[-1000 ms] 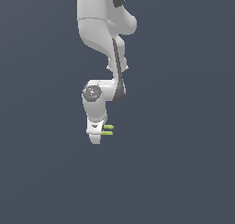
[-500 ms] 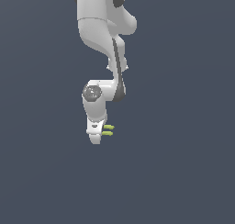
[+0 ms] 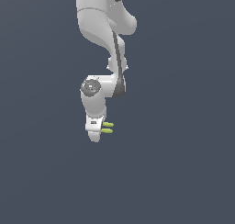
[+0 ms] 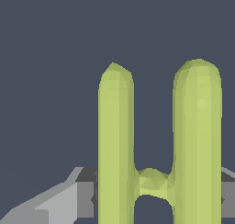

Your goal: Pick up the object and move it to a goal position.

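Looking around the arm (image 3: 103, 44) you have plain dark grey background on every side, with nothing else close. Your gripper (image 3: 95, 130) is clamped on the object (image 3: 107, 127), the fingers (image 4: 69, 198) pressing its sides near the crossbar. Its 2 yellow-green bars jut toward the exterior view's right.

One robot arm (image 3: 103, 44); one claw (image 3: 94, 135); one yellow-green H-shaped piece (image 4: 156, 145), two bars, one crossbar.
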